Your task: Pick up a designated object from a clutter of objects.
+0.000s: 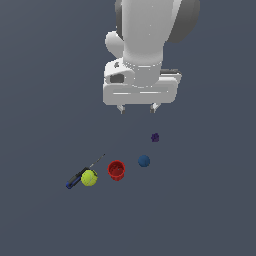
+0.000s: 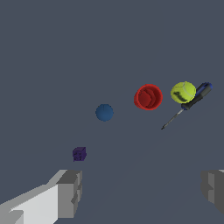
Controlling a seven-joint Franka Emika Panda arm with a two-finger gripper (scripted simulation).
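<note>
Your claw [image 1: 137, 108] hangs wide apart and holds nothing, well above the table [image 1: 40, 100]; the yellow-green tennis ball [image 1: 89, 177] sits at the exterior view's left, touching the screwdriver [image 1: 75, 178], just beside the red cup [image 1: 116, 170]; the dark blue ball [image 1: 144, 161] and purple piece [image 1: 155, 137] lie apart

tennis ball [image 1: 89, 177] touching screwdriver [image 1: 80, 175] | cup [image 1: 116, 170] beside (exterior view's right) | small ball [image 1: 144, 160] farther right

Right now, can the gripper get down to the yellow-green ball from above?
Probably yes: the gripper is open and the yellow-green ball is bare on top, but the screwdriver touches it, crowding one finger.
</note>
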